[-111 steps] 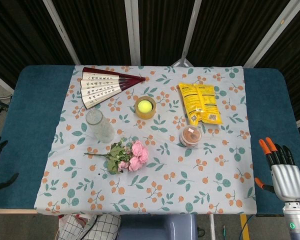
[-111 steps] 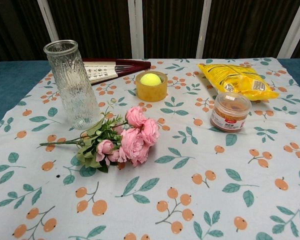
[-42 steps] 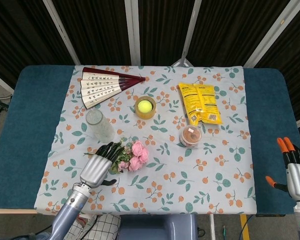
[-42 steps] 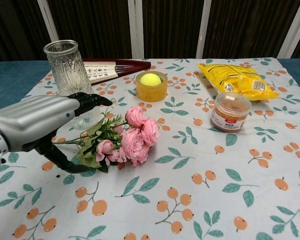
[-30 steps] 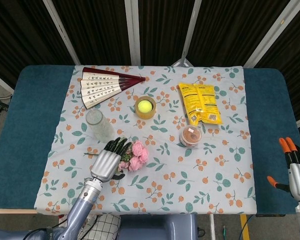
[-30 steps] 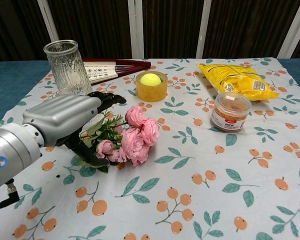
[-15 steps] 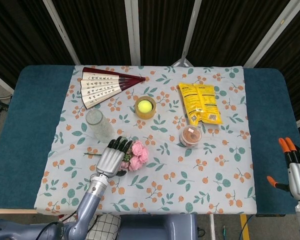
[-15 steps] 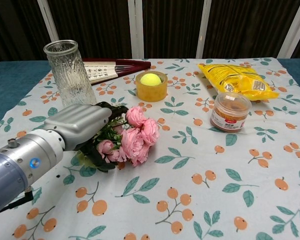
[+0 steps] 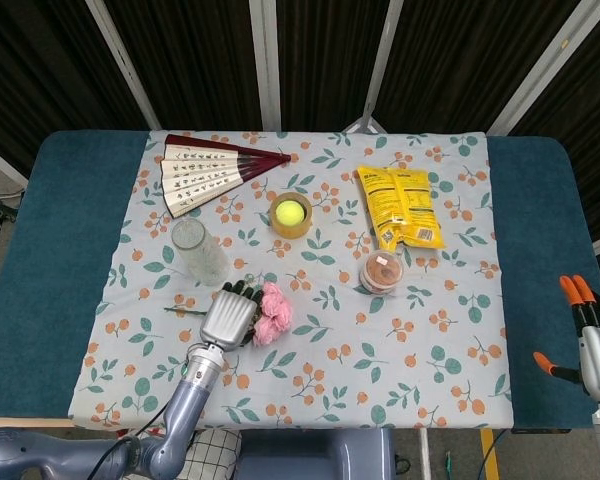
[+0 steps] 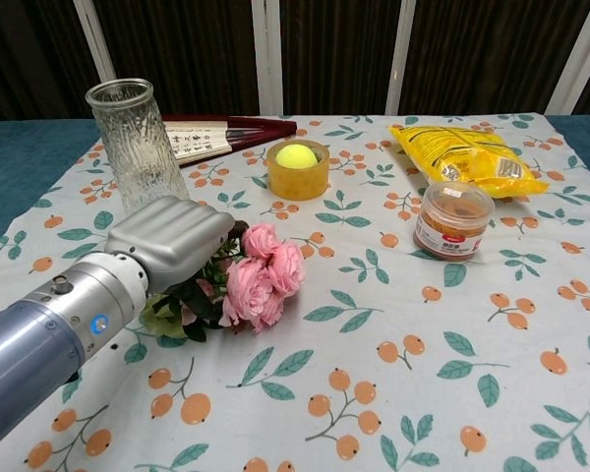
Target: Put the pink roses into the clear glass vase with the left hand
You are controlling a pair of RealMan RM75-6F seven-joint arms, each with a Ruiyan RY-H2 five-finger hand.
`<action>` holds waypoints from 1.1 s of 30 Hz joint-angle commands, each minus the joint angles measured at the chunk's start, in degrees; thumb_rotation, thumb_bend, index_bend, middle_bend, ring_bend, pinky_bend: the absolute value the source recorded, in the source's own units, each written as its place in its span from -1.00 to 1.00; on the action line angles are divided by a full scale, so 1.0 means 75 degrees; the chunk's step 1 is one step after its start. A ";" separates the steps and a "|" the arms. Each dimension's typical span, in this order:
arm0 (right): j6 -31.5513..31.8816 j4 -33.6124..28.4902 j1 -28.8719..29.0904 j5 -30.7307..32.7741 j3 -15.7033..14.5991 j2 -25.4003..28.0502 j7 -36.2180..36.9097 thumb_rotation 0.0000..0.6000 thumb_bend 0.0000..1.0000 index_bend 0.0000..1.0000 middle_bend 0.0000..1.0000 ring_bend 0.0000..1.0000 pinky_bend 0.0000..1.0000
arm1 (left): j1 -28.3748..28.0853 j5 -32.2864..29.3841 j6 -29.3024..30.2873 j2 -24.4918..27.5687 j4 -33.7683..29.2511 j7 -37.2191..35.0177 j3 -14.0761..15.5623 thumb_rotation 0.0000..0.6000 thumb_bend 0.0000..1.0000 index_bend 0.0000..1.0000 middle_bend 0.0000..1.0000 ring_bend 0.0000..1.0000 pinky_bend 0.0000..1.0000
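Note:
The pink roses [image 9: 276, 313] [image 10: 258, 272] lie on the floral tablecloth, blooms pointing right. My left hand [image 9: 230, 315] [image 10: 173, 242] covers the bouquet's leafy stems, its fingers curled down around them. A thin stem end [image 9: 180, 310] sticks out to the left of the hand. The clear glass vase [image 9: 199, 251] [image 10: 138, 157] stands upright and empty just behind and left of the hand. My right hand [image 9: 594, 350] hangs off the table's right edge, fingers apart and holding nothing; the chest view does not show it.
A folding fan [image 9: 215, 170] [image 10: 221, 133] lies at the back left. A tape roll with a tennis ball in it [image 9: 291, 214] [image 10: 297, 166] sits mid-table. Further right are a yellow snack bag [image 9: 400, 205] [image 10: 469, 157] and a small jar [image 9: 382, 271] [image 10: 453, 218].
My left hand came in from the left, moved over the bouquet's stems and curled its fingers around them. The blooms shifted slightly. The right hand stayed at the table's right edge.

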 commanded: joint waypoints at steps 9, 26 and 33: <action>0.0017 -0.0001 -0.0020 -0.0022 -0.0007 0.0004 0.0030 1.00 -0.63 -0.90 -1.00 -0.89 -0.94 | -0.0196 0.0775 0.0486 0.0132 -0.0174 -0.0372 -0.0180 1.00 0.02 -0.09 0.02 -0.27 -0.06; -0.0075 -0.0077 0.0019 0.0234 0.0039 -0.0110 -0.0336 1.00 -0.63 -0.90 -1.00 -0.89 -0.94 | -0.0289 0.2300 0.0314 0.2052 -0.3949 -0.2820 -0.0921 1.00 -0.04 -0.13 -0.02 -0.27 -0.08; -0.0037 -0.0096 0.0019 0.0211 0.0037 -0.0153 -0.0422 1.00 -0.63 -0.90 -1.00 -0.89 -0.94 | -0.0272 0.1917 0.0651 0.2832 -0.5161 -0.3653 -0.2120 1.00 -0.05 -0.11 -0.02 -0.27 -0.12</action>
